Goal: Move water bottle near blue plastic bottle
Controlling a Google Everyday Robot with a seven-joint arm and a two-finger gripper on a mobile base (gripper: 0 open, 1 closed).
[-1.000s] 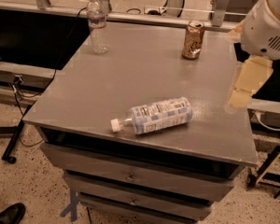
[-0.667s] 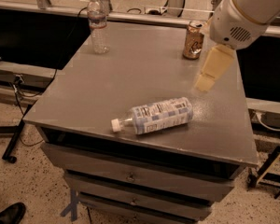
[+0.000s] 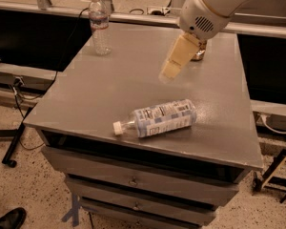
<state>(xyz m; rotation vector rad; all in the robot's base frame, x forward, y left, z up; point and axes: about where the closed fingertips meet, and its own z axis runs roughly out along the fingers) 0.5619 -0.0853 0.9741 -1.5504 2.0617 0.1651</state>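
Note:
The water bottle (image 3: 99, 24) stands upright at the table's far left corner, slim and clear, with a white cap and a narrow label band. The blue plastic bottle (image 3: 158, 119) lies on its side near the table's front edge, its white cap pointing left. My gripper (image 3: 174, 61) hangs over the middle of the table, above and behind the blue plastic bottle and well to the right of the water bottle. It holds nothing that I can see.
The grey table (image 3: 109, 85) has drawers below its front edge. A tan drink can (image 3: 199, 54) at the far right is mostly hidden behind my arm. A rail runs behind the table. A shoe (image 3: 7, 219) shows on the floor at lower left.
My arm and gripper have swung from the table's right edge leftward over the middle of the table, now covering the can. Both bottles lie as before.

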